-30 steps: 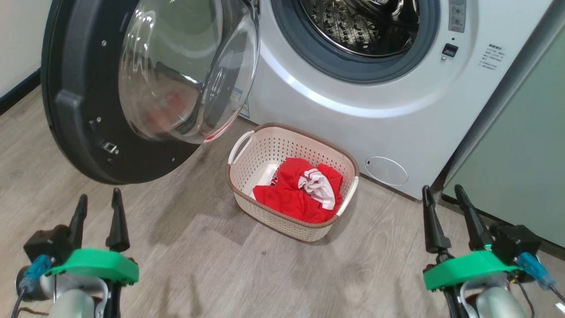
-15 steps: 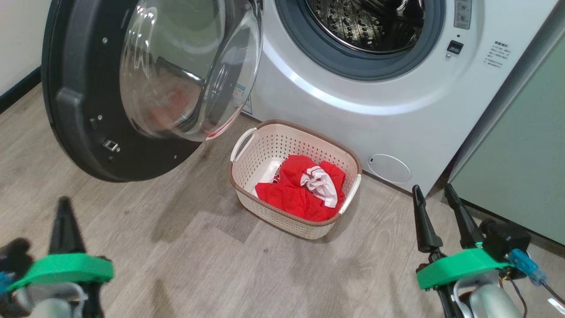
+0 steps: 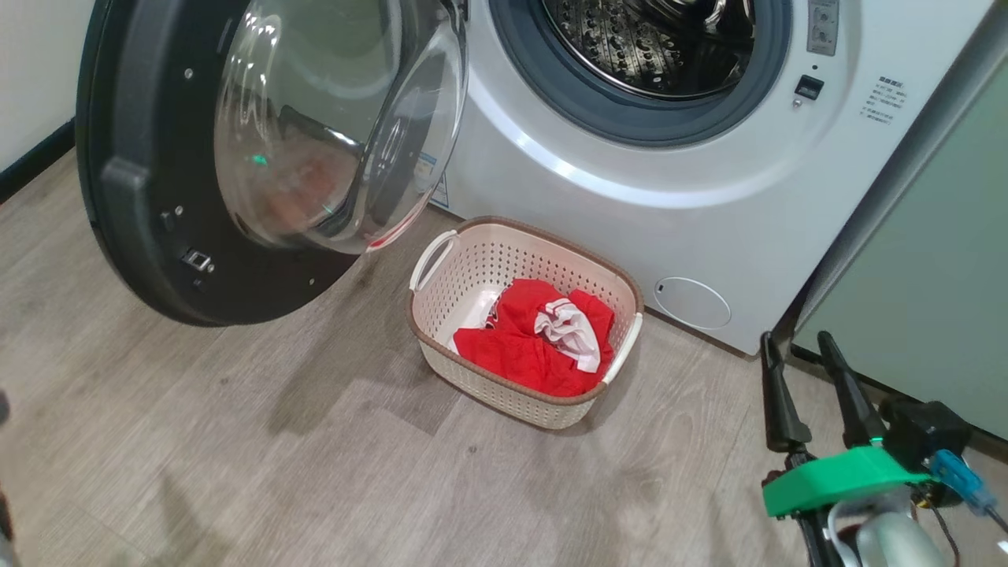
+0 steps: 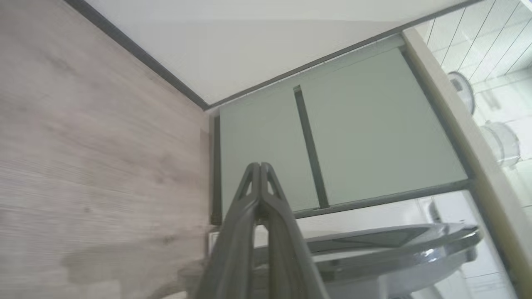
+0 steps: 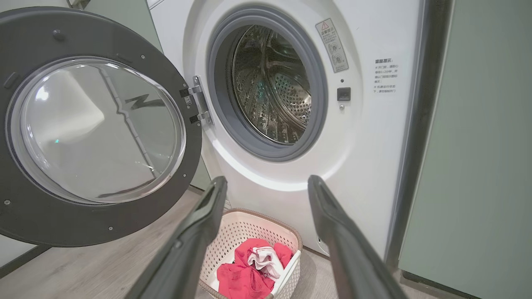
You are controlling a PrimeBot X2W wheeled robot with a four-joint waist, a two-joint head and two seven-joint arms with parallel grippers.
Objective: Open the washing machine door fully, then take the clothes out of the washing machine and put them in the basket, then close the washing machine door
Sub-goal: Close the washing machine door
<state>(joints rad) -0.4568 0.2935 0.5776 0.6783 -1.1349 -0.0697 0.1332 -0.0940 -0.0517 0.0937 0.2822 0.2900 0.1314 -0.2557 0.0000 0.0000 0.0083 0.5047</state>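
While the clothes (image 3: 520, 354) are lying in the basket (image 3: 504, 264), the left gripper (image 4: 259, 165) — jaws together — is being swung off leftward, likely toward the open door's (image 3: 126, 197) back for closing; the right gripper (image 3: 795, 339) is being kept low, jaws apart.

A grey-brown wood-plank floor (image 3: 315, 457) spreads across the head view from 6 to 9 o'clock, softly lit. At 10 o'clock a pale wall (image 3: 31, 63) meets it along a dark skirting board (image 3: 31, 169), and at 3 o'clock stands a flat pale green cabinet (image 3: 937, 260). The left wrist view shows two green cabinet doors (image 4: 374, 133) split by a dark gap.
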